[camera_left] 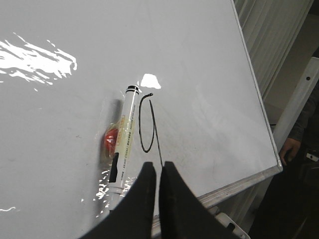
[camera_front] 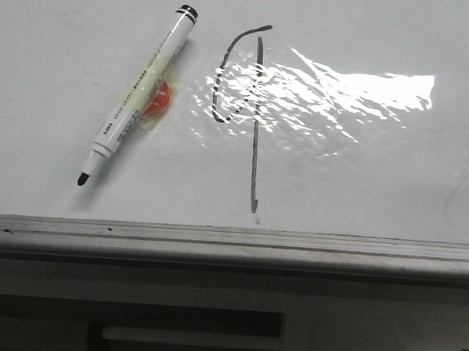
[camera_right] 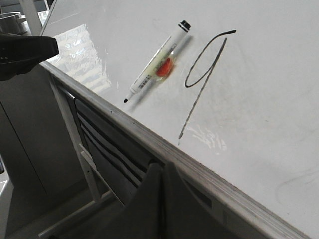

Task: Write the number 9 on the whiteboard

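- Marker pen [camera_front: 136,98] lies flat on the whiteboard [camera_front: 361,183], toward the desk's left side; uncapped black tip aimed at the near-left corner, banded black end toward the far edge.
- Red-orange blob w/ a yellowish film [camera_front: 158,99] sits under the pen's mid-barrel, touching it; can't tell what it is.
- Number 9 [camera_front: 256,121] is drawn just right of the pen, approx. mid-desk: narrow open loop on the left, hooked stroke on top, long straight stem running toward the near edge & stopping short of it.
- Rippled glare patch [camera_front: 343,91] spreads over the loop and off to the right.
- Grey metal ledge [camera_front: 230,243] runs along the near edge, full width.
- Left tool [camera_left: 158,172]: dark fingers pressed together, only a thin slit btwn them, nothing held; it hangs off the board, outside the near edge.
- Right tool [camera_right: 161,172]: fingers closed against each other, empty; it's off the board, outside the near edge, below the ledge.
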Controlling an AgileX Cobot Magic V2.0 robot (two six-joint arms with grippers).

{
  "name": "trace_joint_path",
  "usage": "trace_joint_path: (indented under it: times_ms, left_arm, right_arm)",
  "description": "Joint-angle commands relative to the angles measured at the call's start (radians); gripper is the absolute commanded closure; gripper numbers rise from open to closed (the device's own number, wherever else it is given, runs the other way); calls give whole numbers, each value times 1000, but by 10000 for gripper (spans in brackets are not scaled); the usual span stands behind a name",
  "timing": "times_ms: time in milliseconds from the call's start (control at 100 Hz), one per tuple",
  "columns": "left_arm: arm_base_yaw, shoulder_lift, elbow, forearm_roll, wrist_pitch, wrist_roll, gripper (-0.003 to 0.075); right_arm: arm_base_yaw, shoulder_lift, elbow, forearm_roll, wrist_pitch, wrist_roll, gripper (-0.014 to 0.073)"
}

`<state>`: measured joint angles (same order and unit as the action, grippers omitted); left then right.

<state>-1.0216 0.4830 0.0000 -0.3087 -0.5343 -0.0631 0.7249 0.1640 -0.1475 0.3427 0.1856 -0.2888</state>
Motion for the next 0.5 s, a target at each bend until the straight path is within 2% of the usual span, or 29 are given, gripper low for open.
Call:
trace_joint_path:
  times_ms: [0, 490]
  left_arm:
    - [-1, 4, 17, 13, -71, -3, 741]
    - [6, -6, 18, 9, -46, 7, 741]
  right_arm:
    - [3, -1, -24, -9, -60, -13, 656]
    - [3, -1, -24, -9, -62, -13, 656]
